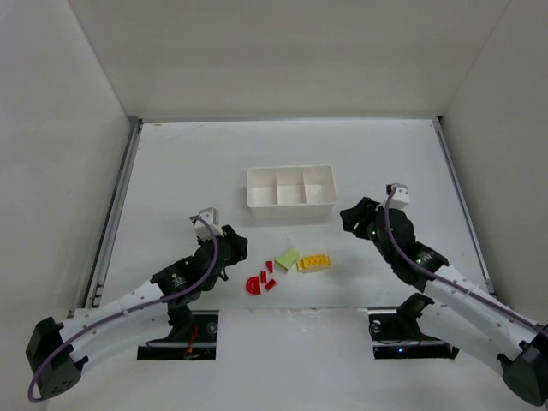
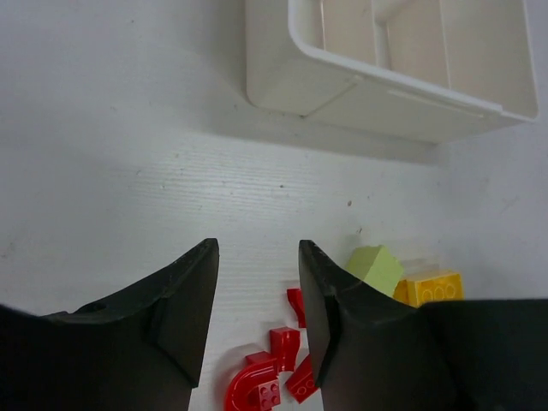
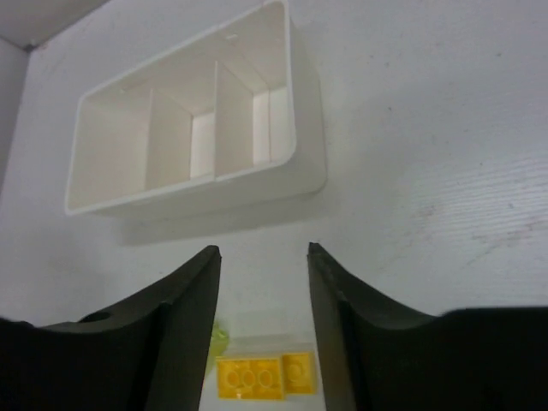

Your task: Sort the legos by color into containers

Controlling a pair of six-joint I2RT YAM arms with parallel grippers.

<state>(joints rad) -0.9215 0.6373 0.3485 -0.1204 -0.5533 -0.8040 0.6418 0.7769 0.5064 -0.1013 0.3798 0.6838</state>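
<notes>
Tray: the white three-compartment tray (image 1: 289,210) is sitting mid-worktop (image 1: 171,171), with a long wall facing the arms.
Yellow brick: the yellow brick (image 1: 313,263) is lying on the worktop on the tray's near side, in front of its right compartment and apart from the wall.
Green piece: the blocky green piece (image 1: 287,258) is lying just left of the brick, in front of the tray's middle compartment.
Red bits: the red bits (image 1: 259,282) are clustering farther out from the tray than the green piece, off toward its left end. The half-round is sitting leftmost, and there look to be about four bits, though they are too small to count surely.
Left hand: the left hand (image 2: 257,253) is hovering off the tray's near-left corner, beside the red bits, with fingers moderately parted and gripping nothing.
Right hand: the right hand (image 3: 261,257) is hanging just off the tray's right end, with fingers parted likewise and carrying nothing.
</notes>
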